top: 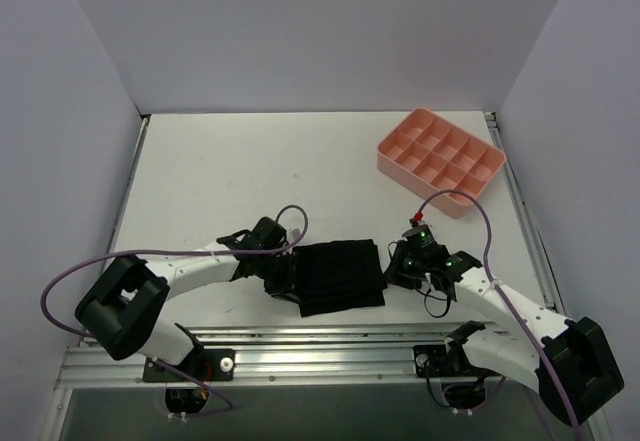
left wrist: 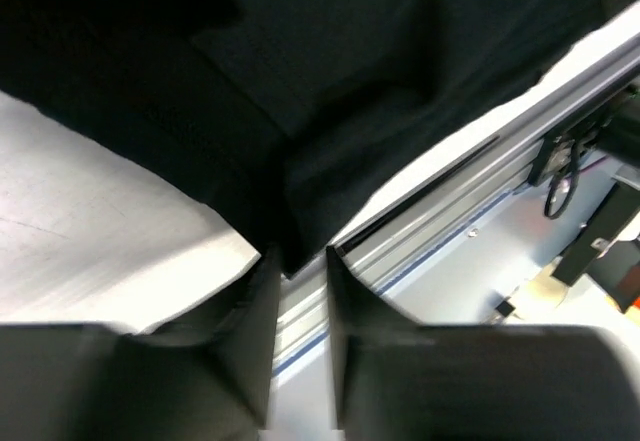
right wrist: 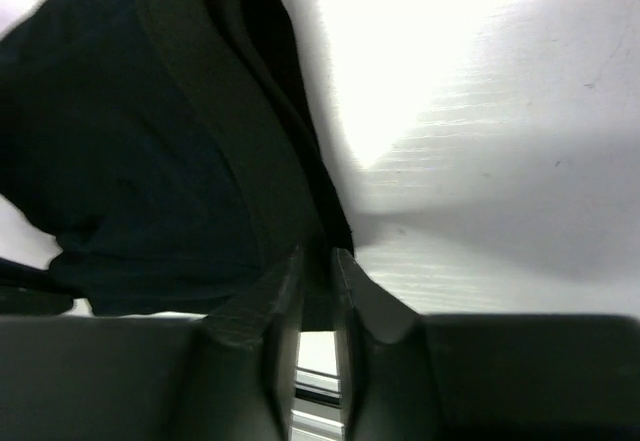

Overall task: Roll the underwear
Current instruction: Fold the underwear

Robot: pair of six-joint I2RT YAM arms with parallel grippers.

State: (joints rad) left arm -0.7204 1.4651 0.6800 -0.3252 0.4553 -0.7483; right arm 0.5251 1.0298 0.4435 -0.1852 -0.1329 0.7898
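The black underwear (top: 340, 276) lies folded flat on the white table near the front edge, between my two grippers. My left gripper (top: 283, 279) is at its left edge. In the left wrist view the left gripper (left wrist: 297, 266) has its jaws slightly open, with a corner of the underwear (left wrist: 300, 81) at the tips. My right gripper (top: 392, 269) is at the right edge. In the right wrist view the right gripper (right wrist: 318, 261) is shut on the thick folded edge of the underwear (right wrist: 120, 161).
A pink compartment tray (top: 408, 171) stands at the back right of the table. An aluminium rail (top: 320, 346) runs along the table's front edge just below the garment; it also shows in the left wrist view (left wrist: 460, 191). White walls enclose the table.
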